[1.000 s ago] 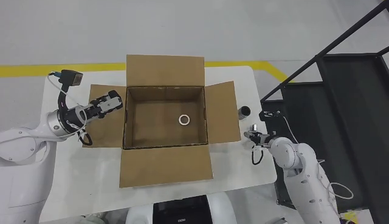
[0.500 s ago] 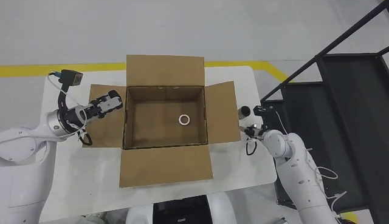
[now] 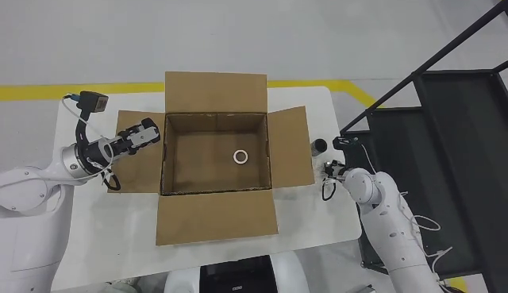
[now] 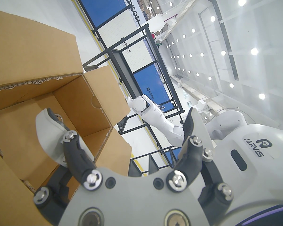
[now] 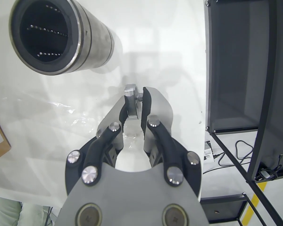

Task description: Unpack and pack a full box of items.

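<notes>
The white rounded surface (image 3: pixel 317 213) carries an open brown cardboard box (image 3: pixel 198 170) at frame centre, flaps spread and nearly empty, so packing looks under way. The left gripper (image 3: pixel 147 132) hangs over the left flap, its fingers (image 4: pixel 49 123) spread wide and empty. Right of the box a dark-bored steel bearing cylinder (image 3: pixel 319 145) stands on end. A small white ring (image 3: pixel 240 157) lies on the box floor. Just below the cylinder, the right gripper (image 3: pixel 330 168) has its fingers closed on a small flanged grey metal part (image 5: pixel 131 102). That part probably gets lifted and carried to the box next.
</notes>
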